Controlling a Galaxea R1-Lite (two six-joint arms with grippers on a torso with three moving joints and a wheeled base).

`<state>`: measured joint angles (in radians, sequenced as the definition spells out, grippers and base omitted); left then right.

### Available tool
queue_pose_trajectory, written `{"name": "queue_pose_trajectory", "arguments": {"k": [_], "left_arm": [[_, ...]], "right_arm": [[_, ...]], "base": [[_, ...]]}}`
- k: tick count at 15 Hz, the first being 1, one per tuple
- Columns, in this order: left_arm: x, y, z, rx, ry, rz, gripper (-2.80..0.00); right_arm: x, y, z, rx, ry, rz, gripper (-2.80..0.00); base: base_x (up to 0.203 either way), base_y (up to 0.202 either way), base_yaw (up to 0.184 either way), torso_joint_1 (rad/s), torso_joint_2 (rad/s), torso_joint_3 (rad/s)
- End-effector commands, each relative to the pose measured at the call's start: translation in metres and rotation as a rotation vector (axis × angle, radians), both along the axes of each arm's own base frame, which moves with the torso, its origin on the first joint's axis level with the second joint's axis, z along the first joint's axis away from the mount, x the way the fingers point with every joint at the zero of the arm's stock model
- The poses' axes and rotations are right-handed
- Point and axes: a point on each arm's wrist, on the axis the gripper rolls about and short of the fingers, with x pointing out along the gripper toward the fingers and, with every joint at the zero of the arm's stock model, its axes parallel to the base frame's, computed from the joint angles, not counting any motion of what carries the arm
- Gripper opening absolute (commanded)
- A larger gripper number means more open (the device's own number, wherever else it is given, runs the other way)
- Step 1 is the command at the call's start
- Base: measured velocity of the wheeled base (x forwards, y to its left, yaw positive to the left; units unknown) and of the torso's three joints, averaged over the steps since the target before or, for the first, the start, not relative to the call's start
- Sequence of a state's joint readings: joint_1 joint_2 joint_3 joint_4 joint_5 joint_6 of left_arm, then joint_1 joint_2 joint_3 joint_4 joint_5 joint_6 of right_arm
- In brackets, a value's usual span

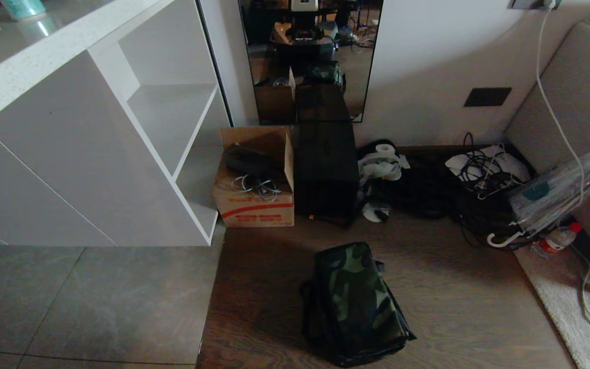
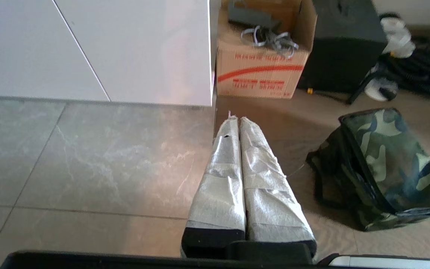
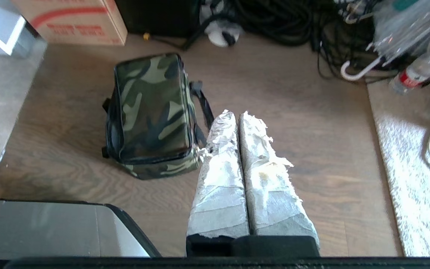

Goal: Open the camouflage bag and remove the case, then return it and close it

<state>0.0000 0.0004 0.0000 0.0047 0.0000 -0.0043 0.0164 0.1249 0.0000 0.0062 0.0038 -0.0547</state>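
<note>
Tape-wrapped grippers (image 2: pixel 236 118) (image 3: pixel 237 114), pressed together, aloft

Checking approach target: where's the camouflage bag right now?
In the head view the camouflage bag sits closed on the wooden floor, low centre, in front of the cardboard box and black box.

Wooden floor (image 1: pixel 454 287) carrying the closed camouflage bag (image 1: pixel 359 302), with cardboard box (image 1: pixel 256 205), black box (image 1: pixel 325 174) and tangled cables (image 1: pixel 479 179) near the wall.
</note>
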Motion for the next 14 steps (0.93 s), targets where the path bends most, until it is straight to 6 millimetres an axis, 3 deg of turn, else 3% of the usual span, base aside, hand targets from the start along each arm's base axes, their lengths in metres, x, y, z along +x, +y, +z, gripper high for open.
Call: {"name": "queue_pose_trajectory", "arguments": {"k": [1, 14], "left_arm": [[0.0000, 0.0000, 0.0000, 0.000, -0.001, 0.000, -2.80], [0.0000, 0.0000, 0.0000, 0.000, -0.001, 0.000, -2.80]], "right_arm": [[0.0002, 0.0000, 0.0000, 0.000, 0.002, 0.003, -2.80], [0.0002, 0.0000, 0.0000, 0.000, 0.002, 0.001, -2.80]], "base": [[0.000, 0.000, 0.000, 0.007, 0.00, 0.207], [0.000, 0.000, 0.000, 0.002, 0.00, 0.204]]}}
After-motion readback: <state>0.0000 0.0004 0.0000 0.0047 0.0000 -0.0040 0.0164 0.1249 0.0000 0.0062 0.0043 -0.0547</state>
